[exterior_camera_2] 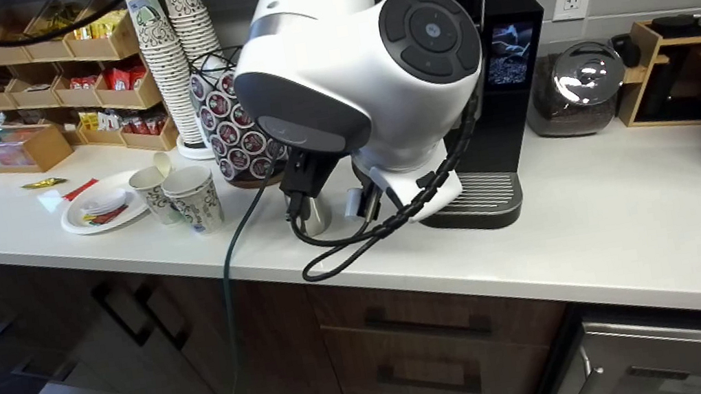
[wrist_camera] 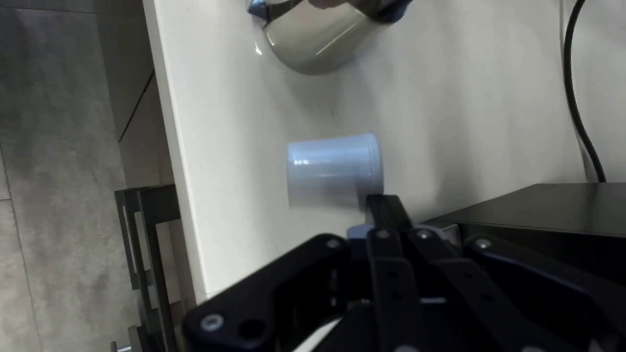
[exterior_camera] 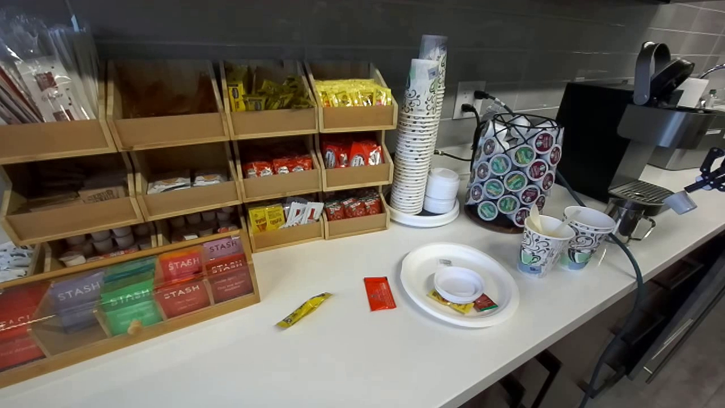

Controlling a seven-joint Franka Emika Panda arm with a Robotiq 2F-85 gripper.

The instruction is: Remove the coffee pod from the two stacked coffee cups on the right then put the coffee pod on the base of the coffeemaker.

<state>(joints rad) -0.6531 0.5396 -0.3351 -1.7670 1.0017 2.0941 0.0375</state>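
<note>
Black fingers [wrist_camera: 390,217] are pinched together on the rim of the small, pale plastic coffee pod [wrist_camera: 335,168], apparently held above the white counter [exterior_camera_2: 609,207], near the coffeemaker's low dark ridged base [exterior_camera_2: 489,200].

In an exterior view, we are seeing the gripper [exterior_camera: 694,185] cut by the right edge; in an exterior view, the arm [exterior_camera_2: 360,74] is hiding some of the coffeemaker's base [exterior_camera_2: 481,197]. In the wrist view, the gripper is covering a corner of the coffee pod [wrist_camera: 332,168], and the upper edge is cutting the metal pitcher [wrist_camera: 318,41].
</note>
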